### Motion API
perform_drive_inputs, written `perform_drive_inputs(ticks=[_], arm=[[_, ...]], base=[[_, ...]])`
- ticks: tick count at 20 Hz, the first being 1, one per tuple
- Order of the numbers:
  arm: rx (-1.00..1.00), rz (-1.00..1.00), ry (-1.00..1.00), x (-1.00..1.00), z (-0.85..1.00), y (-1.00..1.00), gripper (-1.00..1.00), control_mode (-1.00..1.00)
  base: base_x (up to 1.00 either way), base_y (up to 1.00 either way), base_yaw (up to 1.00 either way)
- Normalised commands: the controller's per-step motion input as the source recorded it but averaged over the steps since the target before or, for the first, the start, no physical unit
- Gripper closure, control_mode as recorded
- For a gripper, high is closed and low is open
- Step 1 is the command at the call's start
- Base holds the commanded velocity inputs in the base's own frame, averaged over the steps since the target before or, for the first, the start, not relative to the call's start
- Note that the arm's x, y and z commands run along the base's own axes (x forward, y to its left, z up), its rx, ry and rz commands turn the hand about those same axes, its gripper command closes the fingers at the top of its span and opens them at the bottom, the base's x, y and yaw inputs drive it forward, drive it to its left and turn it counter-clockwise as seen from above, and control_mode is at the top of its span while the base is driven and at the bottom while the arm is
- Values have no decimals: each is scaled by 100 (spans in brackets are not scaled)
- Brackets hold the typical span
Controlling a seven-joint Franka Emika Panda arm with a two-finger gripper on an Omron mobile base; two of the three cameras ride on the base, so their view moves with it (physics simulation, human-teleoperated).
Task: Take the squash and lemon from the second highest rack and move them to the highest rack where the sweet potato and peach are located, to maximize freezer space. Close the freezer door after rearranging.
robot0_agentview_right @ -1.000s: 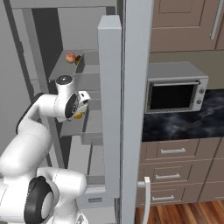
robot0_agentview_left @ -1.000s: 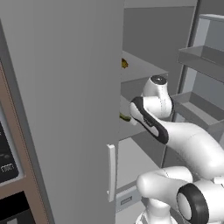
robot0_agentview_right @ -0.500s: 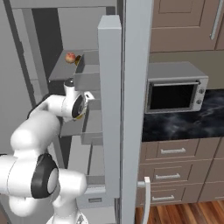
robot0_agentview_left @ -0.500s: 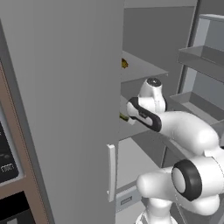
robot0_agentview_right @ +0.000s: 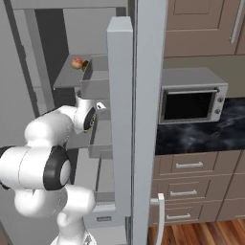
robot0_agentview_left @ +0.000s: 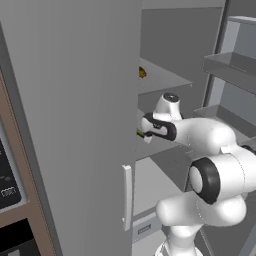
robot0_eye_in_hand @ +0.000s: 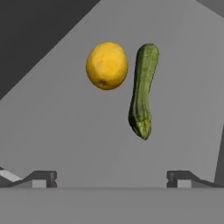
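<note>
In the hand view, the round yellow lemon (robot0_eye_in_hand: 107, 65) and the dark green squash (robot0_eye_in_hand: 143, 89) lie side by side on the second highest rack (robot0_eye_in_hand: 65, 140), about a finger's width apart. My gripper (robot0_eye_in_hand: 111, 178) is open, short of both, its fingertips (robot0_eye_in_hand: 42, 178) spread wider than the pair. From the left base view the gripper (robot0_agentview_left: 143, 132) sits at that rack's front edge (robot0_agentview_left: 162, 146). On the highest rack (robot0_agentview_right: 64, 79) lie the pinkish peach (robot0_agentview_right: 76, 62) and, beside it, the darker sweet potato (robot0_agentview_right: 85, 64). The freezer door (robot0_agentview_right: 119, 95) stands open.
Grey tray bins (robot0_agentview_left: 232, 65) line the open door's inner face, close to my arm on the right. A tall grey panel (robot0_agentview_left: 75, 125) with a pale handle (robot0_agentview_left: 127, 197) stands to the left. A microwave (robot0_agentview_right: 191, 100) sits on a dark counter beside the cabinet.
The arm has folded forward, its elbow swinging up in front of the base cameras. The hand has stayed at the second highest rack, still open.
</note>
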Motion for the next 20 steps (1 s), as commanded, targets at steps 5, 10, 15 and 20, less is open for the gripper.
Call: perform_drive_inputs(ticks=[5, 10, 15, 20], arm=[[0, 4, 0, 48, -20, 0, -100, -100], [0, 3, 0, 42, -21, 0, -100, -100], [0, 3, 0, 22, -28, 2, -100, -100], [0, 2, 0, 30, -27, 3, -100, -100]], base=[[0, 0, 0], [0, 0, 0], [0, 0, 0], [0, 0, 0]])
